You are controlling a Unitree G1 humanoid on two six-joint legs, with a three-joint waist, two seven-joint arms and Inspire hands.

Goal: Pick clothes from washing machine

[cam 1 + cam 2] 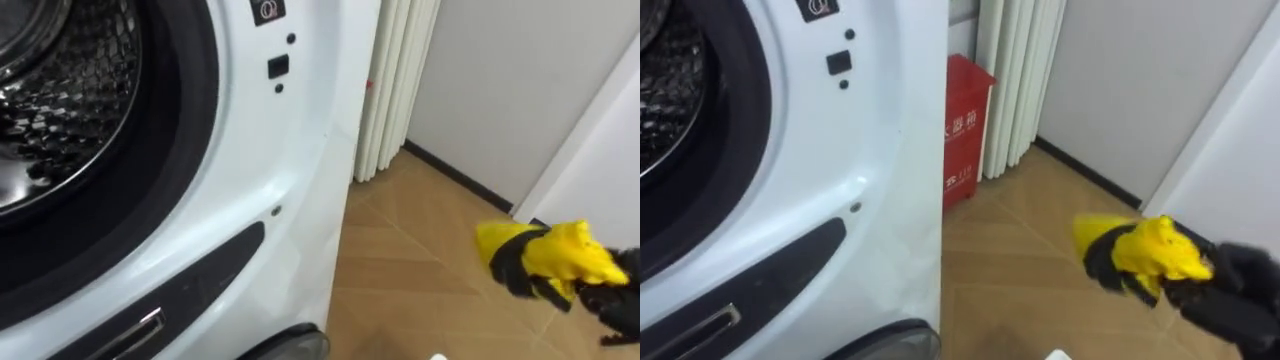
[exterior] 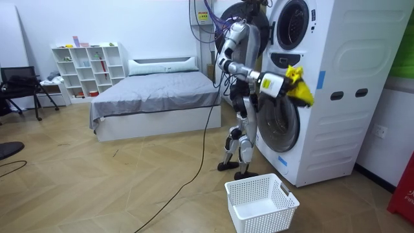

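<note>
Closest thing to the head camera is the white washing machine (image 1: 250, 200). Its front takes up the left side, with the metal drum (image 1: 60, 90) open behind a dark rubber seal (image 1: 170, 150). Can't spot any clothes in the part of the drum that's visible.

The task item, a yellow cloth (image 1: 560, 255), is already outside the machine. It's bunched up in the right hand (image 1: 1230, 295) at the lower right of the eye views, hanging in the air over the wooden floor (image 1: 420, 270), well away from the drum opening. The dark fingers (image 1: 515, 268) are curled tight round the cloth, so it's a proper grip, not just a touch.

Past the machine's side there's a red box (image 1: 965, 130) on the floor, right by a white pleated curtain (image 1: 390, 80).

From the room view, the robot stands upright right at the machine's front, its arm stretched out with the cloth held up at about chest height. A white laundry basket (image 2: 262, 204) sits on the floor just by its feet, in front of the machine. A bed (image 2: 155, 97) and a white shelf (image 2: 90, 68) are further back.
</note>
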